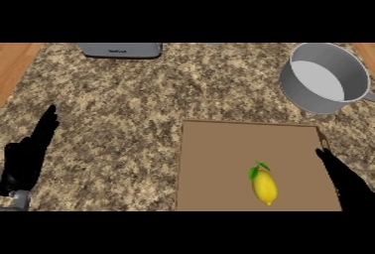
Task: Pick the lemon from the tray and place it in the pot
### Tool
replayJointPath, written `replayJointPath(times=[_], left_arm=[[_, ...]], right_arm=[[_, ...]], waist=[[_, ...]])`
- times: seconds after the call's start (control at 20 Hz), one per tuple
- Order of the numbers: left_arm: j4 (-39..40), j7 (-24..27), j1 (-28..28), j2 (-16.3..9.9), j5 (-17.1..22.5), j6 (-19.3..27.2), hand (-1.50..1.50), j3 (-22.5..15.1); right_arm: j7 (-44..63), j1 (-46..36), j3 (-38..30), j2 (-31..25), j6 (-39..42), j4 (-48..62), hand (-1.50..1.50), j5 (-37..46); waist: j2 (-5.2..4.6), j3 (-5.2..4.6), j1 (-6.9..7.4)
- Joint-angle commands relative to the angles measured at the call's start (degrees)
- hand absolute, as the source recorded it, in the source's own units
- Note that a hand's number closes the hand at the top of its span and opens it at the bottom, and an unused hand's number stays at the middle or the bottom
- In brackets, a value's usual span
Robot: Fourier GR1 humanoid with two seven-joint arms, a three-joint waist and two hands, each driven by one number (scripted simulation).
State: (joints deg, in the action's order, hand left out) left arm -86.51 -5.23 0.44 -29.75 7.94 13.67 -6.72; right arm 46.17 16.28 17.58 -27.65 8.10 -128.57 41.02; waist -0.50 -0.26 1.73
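The lemon [264, 187] lies on the brown tray [219, 158], in the tray's lower right part, its long axis nearly upright in the view and a small green leaf at its upper end. Nothing touches it. The tray sits flat on the speckled granite table [117, 94], its right edge close to the robot's right hand [344, 181].

That right hand comes in from the lower right corner, black, its fingers [324, 151] straight and pointing up along the tray's right rim. It holds nothing and stands apart from the lemon, to the lemon's right.

The left hand [26, 158] shows at the left edge, resting with fingers up and straight, holding nothing, well apart from the tray.

The grey pot [344, 94] stands at the upper right of the table, beyond the tray's far right corner and not touching it. Its pale inside shows with nothing in it, and a handle stub runs off the right edge.

At the top edge, left of centre, lies a grey flat appliance [121, 50] bearing a small line of dark lettering too small to read. Strips of wooden floor or surface show at the upper left and upper right corners.
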Motion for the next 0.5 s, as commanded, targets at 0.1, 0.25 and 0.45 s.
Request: replayJointPath(times=[0.1,0.25,0.45], left_arm=[[1.21,0.35,-0.92,-0.56,0.70,-2.23,0.00,1.06],[1.42,-1.40,-2.52,-0.26,-0.28,-1.07,0.00,1.51],[2.26,1.84,0.46,1.27,-1.10,-0.84,0.00,1.75]], right_arm=[[18.20,-12.38,5.60,5.03,15.76,4.67,-1.50,-5.90],[22.55,-20.11,4.44,8.31,20.16,10.05,-1.50,-9.92],[24.59,-25.38,4.83,12.64,19.98,16.51,-1.50,-10.47]], waist=[[-0.05,0.05,0.71],[0.03,0.12,0.27],[0.20,0.15,-0.36]])
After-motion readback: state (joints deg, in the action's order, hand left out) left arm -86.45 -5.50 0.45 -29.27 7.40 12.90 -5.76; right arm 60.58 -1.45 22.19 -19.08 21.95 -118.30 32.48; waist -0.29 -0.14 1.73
